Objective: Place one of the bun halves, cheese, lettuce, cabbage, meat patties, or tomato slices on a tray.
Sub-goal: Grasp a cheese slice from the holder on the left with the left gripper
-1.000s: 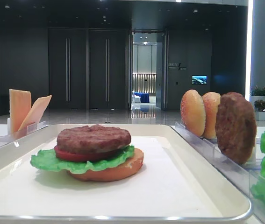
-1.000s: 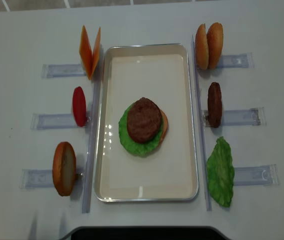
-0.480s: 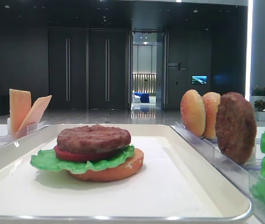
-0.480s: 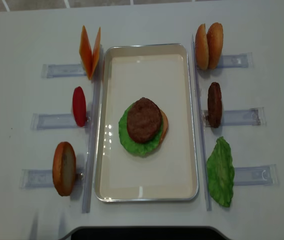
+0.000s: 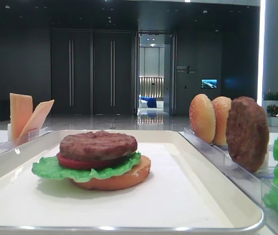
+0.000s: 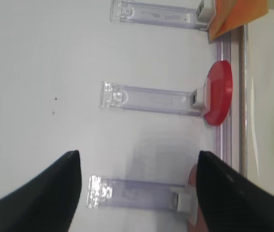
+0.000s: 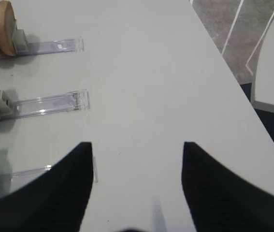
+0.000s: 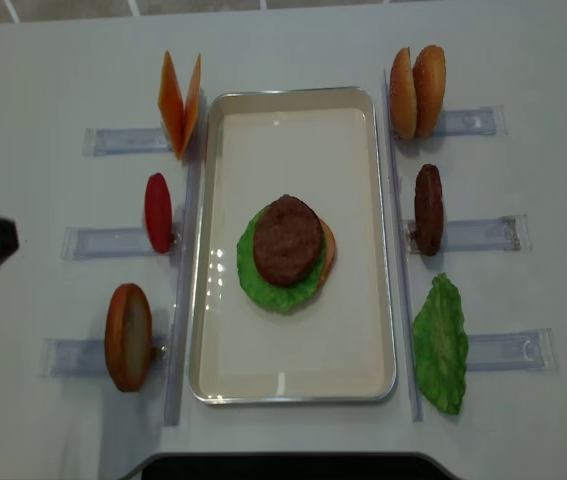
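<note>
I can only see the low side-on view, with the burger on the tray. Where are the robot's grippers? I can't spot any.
Observer: The left gripper hovers open above the table, left of the tray.
Operator: And the other one?
Observer: The right gripper is open too, holding nothing, over the table beside the right-hand racks.
Operator: Anything on the left that I'm missing?
Observer: A bun half stands upright in the nearest left rack.
</note>
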Available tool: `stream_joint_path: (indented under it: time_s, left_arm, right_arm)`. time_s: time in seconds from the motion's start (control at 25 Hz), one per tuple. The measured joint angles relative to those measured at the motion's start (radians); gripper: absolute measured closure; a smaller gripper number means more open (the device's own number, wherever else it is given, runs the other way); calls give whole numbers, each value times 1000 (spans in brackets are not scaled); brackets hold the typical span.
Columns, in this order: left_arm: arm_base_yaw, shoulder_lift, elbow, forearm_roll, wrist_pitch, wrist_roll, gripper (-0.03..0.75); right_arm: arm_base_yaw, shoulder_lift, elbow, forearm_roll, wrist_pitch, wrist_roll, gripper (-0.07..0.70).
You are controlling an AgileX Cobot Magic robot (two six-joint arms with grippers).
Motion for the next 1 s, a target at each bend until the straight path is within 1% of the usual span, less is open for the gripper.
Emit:
stream_joint_path:
  time_s: [0.08, 0.16, 0.28, 0.48, 0.52, 0.56, 0.64, 0.76, 0.8, 0.88, 1.0]
  left_arm:
    - [0, 162, -113, 0, 5, 0, 156]
    - [0, 322, -237, -4, 31, 7, 156]
    - [0, 553, -442, -29, 98, 20, 156]
    - [0, 898, -800, -53, 254, 32, 157]
    - [0, 957, -871, -53, 276, 32, 161]
    - [0, 1012, -941, -55, 287, 32, 167]
    - [-4, 1092, -1049, -68, 292, 33, 190]
    - [-26, 1175, -1180, -84, 296, 34, 207]
    - [-36, 1188, -1204, -87, 296, 34, 208]
    - [-58, 1205, -1234, -89, 297, 26, 209]
    - [-92, 1210, -1242, -91, 302, 4, 209]
  right_arm:
    - [0, 0, 0, 0, 0, 0, 240]
    - [0, 0, 0, 0, 0, 0, 240]
    - [0, 0, 0, 0, 0, 0, 240]
    - [0, 0, 0, 0, 0, 0, 240]
    - [0, 0, 0, 0, 0, 0, 240]
    - [0, 0, 0, 0, 0, 0, 240]
    - [0, 0, 0, 0, 0, 0, 240]
    - [0, 0, 0, 0, 0, 0, 240]
    - [0, 0, 0, 0, 0, 0, 240]
    - [0, 0, 0, 0, 0, 0, 240]
    - [0, 0, 0, 0, 0, 0, 240]
